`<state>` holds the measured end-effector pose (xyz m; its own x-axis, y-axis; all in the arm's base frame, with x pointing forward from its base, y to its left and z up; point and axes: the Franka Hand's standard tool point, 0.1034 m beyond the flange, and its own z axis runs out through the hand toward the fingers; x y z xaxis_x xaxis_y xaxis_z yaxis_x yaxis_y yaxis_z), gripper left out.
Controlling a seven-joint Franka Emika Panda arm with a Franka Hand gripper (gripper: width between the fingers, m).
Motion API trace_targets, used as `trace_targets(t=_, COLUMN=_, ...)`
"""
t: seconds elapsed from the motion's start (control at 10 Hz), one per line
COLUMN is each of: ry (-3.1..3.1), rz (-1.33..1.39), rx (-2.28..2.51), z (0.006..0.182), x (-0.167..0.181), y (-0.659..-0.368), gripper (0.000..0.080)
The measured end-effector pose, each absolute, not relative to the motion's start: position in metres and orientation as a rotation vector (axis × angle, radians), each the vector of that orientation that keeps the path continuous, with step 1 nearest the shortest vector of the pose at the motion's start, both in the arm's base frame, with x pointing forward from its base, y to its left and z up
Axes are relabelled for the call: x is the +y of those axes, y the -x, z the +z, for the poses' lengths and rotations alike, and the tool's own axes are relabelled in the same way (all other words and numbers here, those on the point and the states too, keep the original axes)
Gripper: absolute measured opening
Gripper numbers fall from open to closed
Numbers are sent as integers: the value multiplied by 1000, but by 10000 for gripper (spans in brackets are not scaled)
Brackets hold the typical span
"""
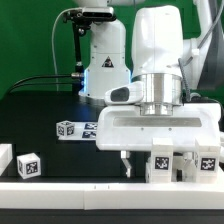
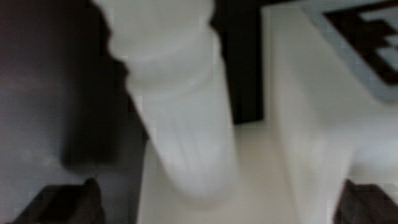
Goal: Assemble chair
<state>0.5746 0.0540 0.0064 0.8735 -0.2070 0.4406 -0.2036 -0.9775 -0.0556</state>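
The chair parts [image 1: 163, 165] are chunky white tagged pieces standing at the table's front edge, on the exterior view's right. My gripper [image 1: 160, 170] hangs straight over them, its jaws spread wide on either side of the left one. In the wrist view a rounded white bar [image 2: 178, 110] runs up the picture next to a flat white panel [image 2: 302, 130] with a tag at its corner, all blurred and very close. My gripper [image 2: 217, 205] straddles one piece; the dark fingertips [image 2: 71, 202] show only at the picture's corners, with a dark gap between one finger and the bar.
The marker board [image 1: 76, 128] lies behind on the black table. A small white tagged cube [image 1: 28, 165] and another white block [image 1: 5, 160] sit at the front on the exterior view's left. The robot base [image 1: 105, 60] stands at the back.
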Motion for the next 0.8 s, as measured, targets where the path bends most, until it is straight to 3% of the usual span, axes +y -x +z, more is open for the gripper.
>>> trace_targets(t=0.1, ry=3034, rz=-714, rx=332, z=6, x=54, y=-574, gripper=649)
trace_targets(t=0.3, ry=3034, rz=-714, rx=332, z=6, x=54, y=-574, gripper=417)
trace_targets(t=0.4, ry=3035, rz=-716, rx=336, z=6, x=52, y=-575, gripper=417)
trace_targets(t=0.5, ry=3040, rz=-719, rx=345, z=6, x=47, y=-575, gripper=211)
trace_targets(t=0.6, ry=3045, rz=-721, rx=353, z=6, x=42, y=-575, gripper=211)
trace_targets(t=0.7, ry=3053, rz=-715, rx=338, z=6, x=41, y=-572, gripper=56)
trace_targets(t=0.8, ry=3053, rz=-714, rx=336, z=6, x=41, y=-572, gripper=55)
